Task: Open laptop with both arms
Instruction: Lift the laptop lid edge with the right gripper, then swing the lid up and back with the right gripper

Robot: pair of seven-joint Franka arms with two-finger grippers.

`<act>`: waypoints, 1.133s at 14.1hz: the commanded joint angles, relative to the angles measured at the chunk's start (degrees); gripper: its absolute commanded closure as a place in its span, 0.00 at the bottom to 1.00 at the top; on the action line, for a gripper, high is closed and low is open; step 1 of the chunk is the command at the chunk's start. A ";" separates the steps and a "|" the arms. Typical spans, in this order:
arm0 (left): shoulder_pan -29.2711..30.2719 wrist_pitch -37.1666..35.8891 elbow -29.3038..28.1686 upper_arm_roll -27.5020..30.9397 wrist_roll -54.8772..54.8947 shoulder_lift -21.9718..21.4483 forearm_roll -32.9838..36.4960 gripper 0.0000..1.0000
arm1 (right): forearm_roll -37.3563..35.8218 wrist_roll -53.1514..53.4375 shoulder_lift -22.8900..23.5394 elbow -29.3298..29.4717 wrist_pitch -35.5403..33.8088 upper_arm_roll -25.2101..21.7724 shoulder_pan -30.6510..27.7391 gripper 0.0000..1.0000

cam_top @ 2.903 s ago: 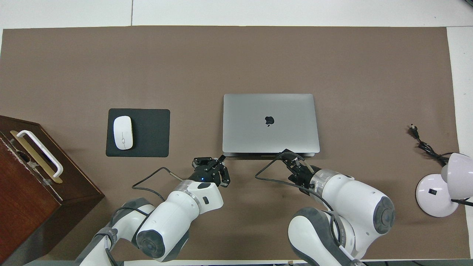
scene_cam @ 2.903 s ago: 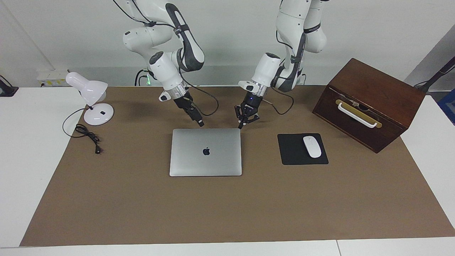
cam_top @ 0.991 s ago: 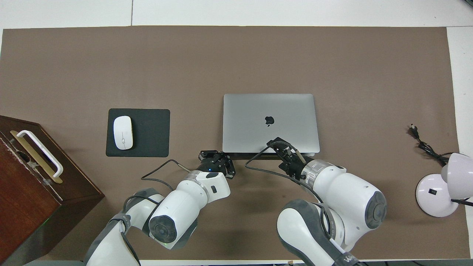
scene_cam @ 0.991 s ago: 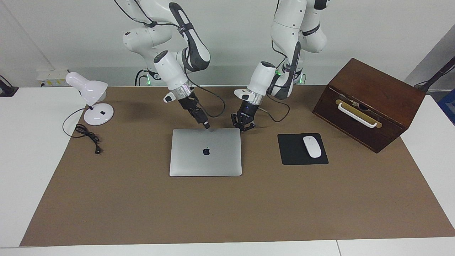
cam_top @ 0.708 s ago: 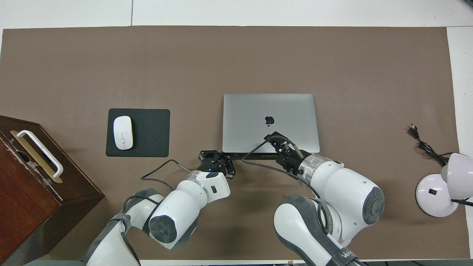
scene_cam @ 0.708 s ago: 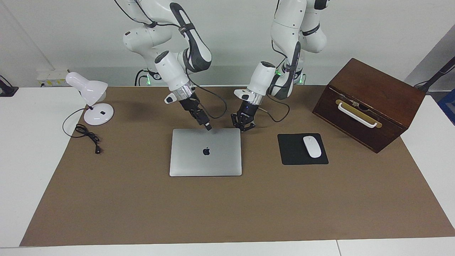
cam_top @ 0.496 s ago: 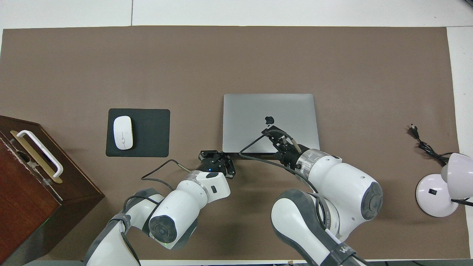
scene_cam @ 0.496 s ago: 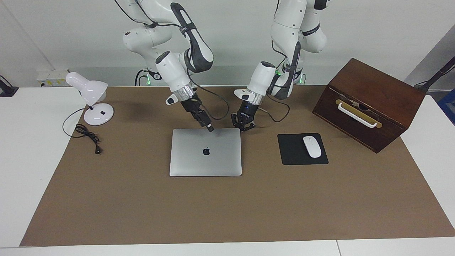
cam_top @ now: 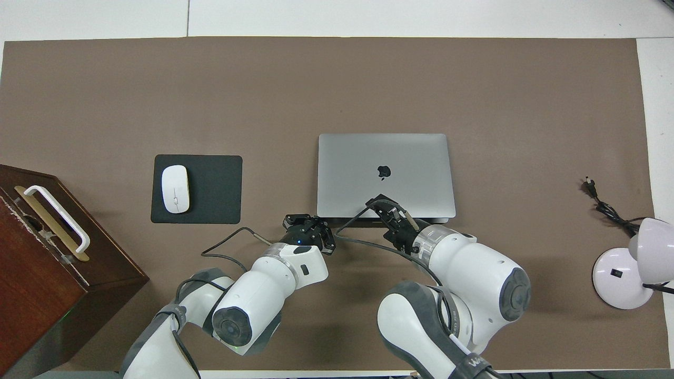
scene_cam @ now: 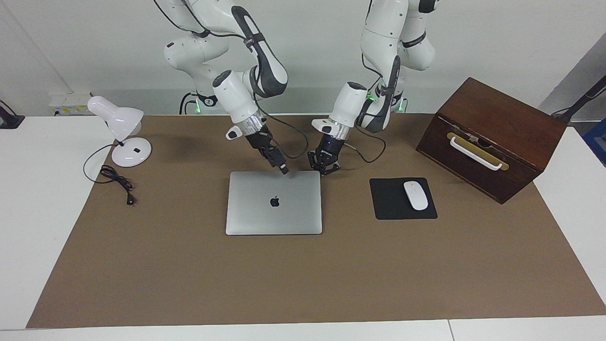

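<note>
While shut and empty, left gripper (scene_cam: 324, 171) at laptop (scene_cam: 273, 215) corner; right gripper (scene_cam: 283, 170) over its edge, state unclear.

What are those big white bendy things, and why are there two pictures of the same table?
They are two robot arms, each ending in a small black gripper that works like a pinching hand. One picture looks at the robots from across the table; the other looks down from above them. On the brown mat lies a closed silver laptop. The right gripper is at the laptop's edge nearest the robots, and the left gripper, shut, is at that edge's corner. Neither holds anything. Also there: a white mouse on a black mouse pad, a wooden box and a white lamp.
</note>
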 commanded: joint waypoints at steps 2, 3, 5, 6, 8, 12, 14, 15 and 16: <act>-1.19 1.11 1.09 0.94 0.65 2.70 -0.20 1.00 | 1.71 -2.06 2.81 -0.75 1.39 0.11 0.04 0.00; -1.19 1.11 1.09 0.94 0.65 2.70 -0.20 1.00 | 1.71 -3.02 3.95 -0.13 1.40 0.02 -0.39 0.00; -1.19 1.11 1.09 0.94 0.74 2.70 -0.20 1.00 | 1.71 -4.34 5.80 2.67 1.40 -0.07 -2.49 0.00; -1.19 1.11 1.09 0.94 0.74 2.70 -0.20 1.00 | 1.62 -5.83 6.50 4.16 1.40 0.02 -4.42 0.00; -1.19 1.11 1.09 0.94 0.65 2.70 -0.20 1.00 | 1.71 -7.42 7.82 7.06 1.40 0.02 -5.58 0.00; -1.19 1.11 1.09 0.94 0.65 2.70 -0.20 1.00 | 1.71 -7.51 10.29 12.87 1.48 0.02 -6.81 0.00; -1.27 1.11 1.09 0.94 0.65 2.70 -0.20 1.00 | 1.71 -7.69 11.17 14.98 1.48 -0.07 -6.90 0.00; -1.28 1.11 1.09 0.94 0.65 2.79 -0.20 1.00 | 1.79 -7.69 11.52 15.77 1.57 0.02 -6.90 0.00; -1.28 1.11 1.09 0.94 0.65 2.79 -0.20 1.00 | 1.80 -7.69 11.87 16.56 1.66 0.02 -6.90 0.00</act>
